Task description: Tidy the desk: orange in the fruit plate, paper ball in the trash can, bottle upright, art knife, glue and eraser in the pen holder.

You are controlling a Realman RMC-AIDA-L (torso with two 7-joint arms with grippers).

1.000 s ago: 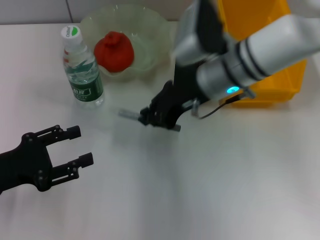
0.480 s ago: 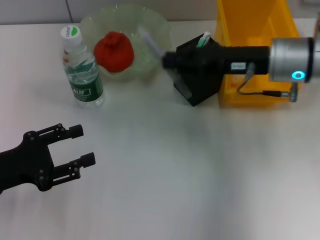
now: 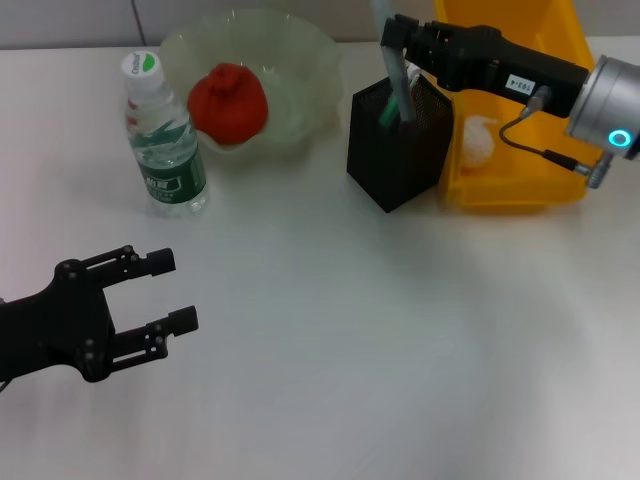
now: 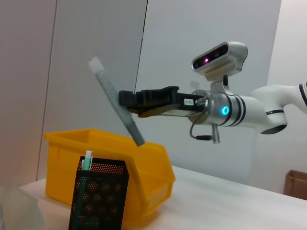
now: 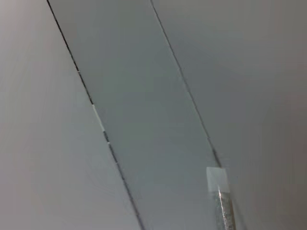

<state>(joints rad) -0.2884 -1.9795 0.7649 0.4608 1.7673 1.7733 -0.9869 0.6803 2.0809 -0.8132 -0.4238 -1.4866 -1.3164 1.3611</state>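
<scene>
My right gripper (image 3: 404, 38) is shut on the grey art knife (image 3: 393, 70) and holds it tilted, its lower end at the mouth of the black mesh pen holder (image 3: 395, 165). The left wrist view shows the same: gripper (image 4: 125, 101), knife (image 4: 115, 101), holder (image 4: 98, 196) with a green-and-white stick (image 4: 87, 160) in it. The orange (image 3: 228, 100) lies in the pale-green fruit plate (image 3: 300, 55). The bottle (image 3: 165, 150) stands upright. The paper ball (image 3: 478, 135) lies in the yellow trash can (image 3: 520, 188). My left gripper (image 3: 172, 291) is open and empty over the desk (image 3: 380, 330). The eraser is out of view.
The trash can stands to the right of the pen holder, touching or nearly so. The bottle stands close to the fruit plate's left side. The right wrist view shows only a wall and the knife's end (image 5: 220, 201).
My right arm has lifted the art knife from the middle of the desk and swung it back over the pen holder. My left gripper has shifted very slightly.
</scene>
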